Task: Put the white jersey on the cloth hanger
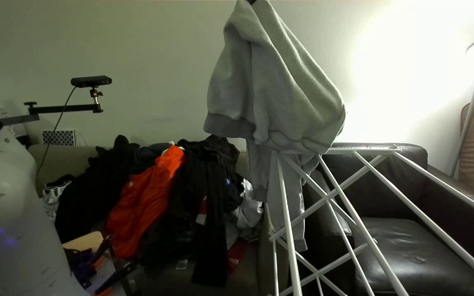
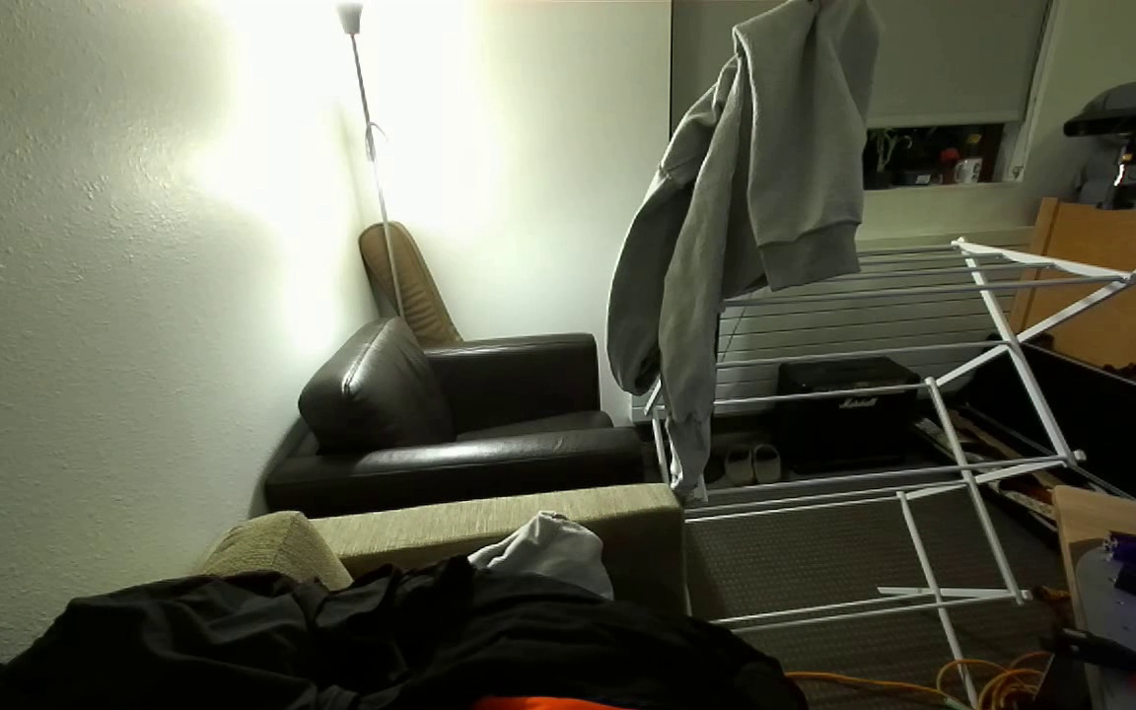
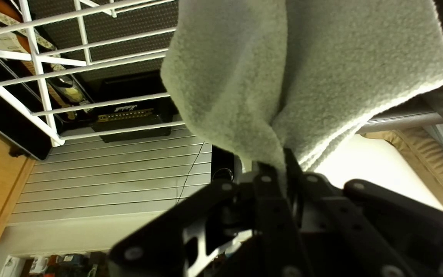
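Note:
Gathered at its top, the white jersey (image 1: pixel 278 90) hangs from my gripper high in both exterior views, where only a dark tip of the gripper shows at the upper edge. In the wrist view my gripper (image 3: pixel 281 163) is shut on a fold of the jersey (image 3: pixel 225 69), and the fabric spreads beyond the fingers. The cloth hanger (image 2: pixel 1013 345) stands below. The jersey (image 2: pixel 805 148) overlaps one end of the rack, with a sleeve dangling past the top rods. Whether the fabric rests on any rod I cannot tell. In the wrist view the rack (image 3: pixel 40 69) lies at the upper left.
A black leather sofa (image 1: pixel 397 250) stands behind the rack. Black clothes (image 2: pixel 381 631) and an orange garment (image 1: pixel 146 197) lie heaped on a beige couch (image 2: pixel 529 508). A camera (image 1: pixel 91 81) sits on a side arm. A floor lamp (image 2: pixel 363 89) rises by the wall.

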